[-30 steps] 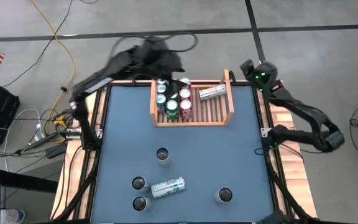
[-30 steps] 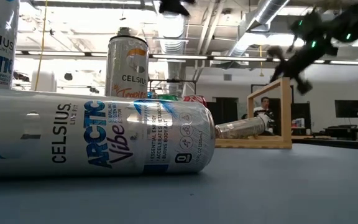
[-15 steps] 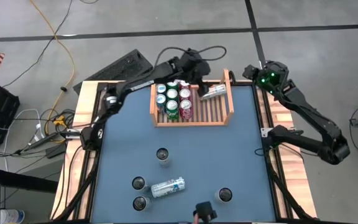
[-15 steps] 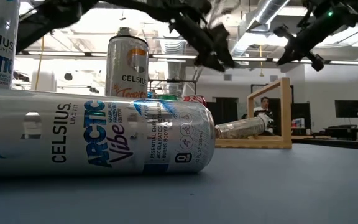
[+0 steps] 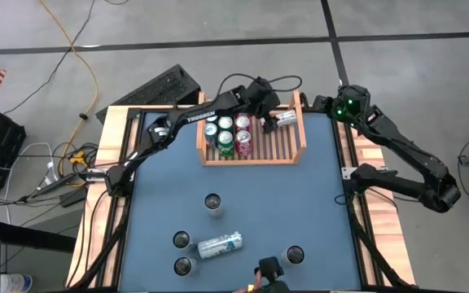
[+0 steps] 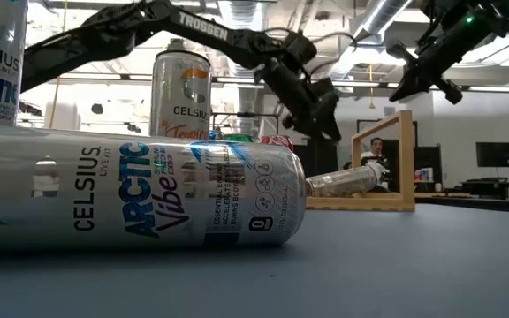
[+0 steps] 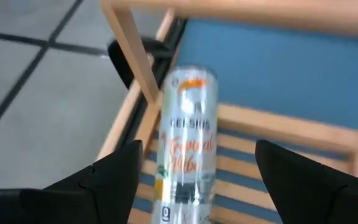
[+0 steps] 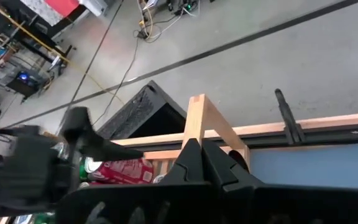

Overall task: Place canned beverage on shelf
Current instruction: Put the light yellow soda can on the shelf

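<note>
High view: the wooden shelf (image 5: 252,155) sits at the far middle of the blue table (image 5: 316,203), holding upright cans in rows at its left side, among them green cans (image 5: 225,140) and red cans (image 5: 243,137), and one silver can lying on its side (image 5: 281,120) near the far right corner. The left gripper (image 5: 265,112) reaches in over the shelf's far edge, just beside the lying can; the right gripper (image 5: 332,104) hangs off the shelf's far right corner. On the near table stand four loose upright cans, one nearest the shelf (image 5: 212,202), and an Arctic Vibe can (image 5: 220,245) lies flat between the others. Low view: the Arctic Vibe can (image 6: 140,199) fills the foreground, a Celsius can with an orange label (image 6: 182,93) upright behind it; the shelf's side board (image 6: 383,163) and the lying can (image 6: 343,182) appear farther back, with the left gripper (image 6: 321,119) raised above them and the right gripper (image 6: 422,75) higher, apart from the shelf. A person (image 6: 376,159) is seen in the room behind. Left wrist view: the two dark fingers (image 7: 114,171) stand wide apart, holding nothing, with the lying Celsius can (image 7: 185,149) on the slats between and beyond them, not touched. Right wrist view: the fingers (image 8: 197,165) are pressed together on nothing, pointing at the shelf's corner post (image 8: 197,121); a red can (image 8: 120,169) shows inside.
</note>
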